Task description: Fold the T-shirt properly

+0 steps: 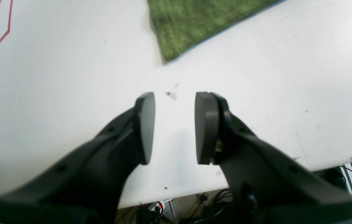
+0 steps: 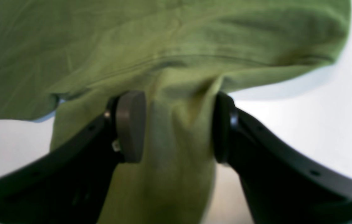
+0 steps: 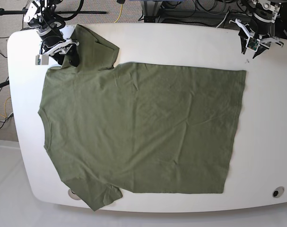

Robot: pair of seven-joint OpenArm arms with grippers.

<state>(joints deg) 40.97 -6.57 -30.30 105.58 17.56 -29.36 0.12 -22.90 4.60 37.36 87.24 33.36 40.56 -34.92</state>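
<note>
Olive T-shirt (image 3: 143, 127), one, flat

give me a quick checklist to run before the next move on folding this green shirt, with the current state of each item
1. The plain olive-green cotton T-shirt lies spread flat on the white table: ok, only light wrinkles.
2. The right gripper has sleeve cloth between its pads: ok, cloth fills the gap; whether the pads squeeze it firmly, cannot tell.
3. The left gripper is ready at the hem corner: not ok, jaws open and empty over bare table, with the corner lying ahead of it.
4. Both arms hold matching ends on the far edge: not ok, only the right one is on cloth.
5. The near sleeve is on the table: not ok, its tip reaches past the near edge.
</note>
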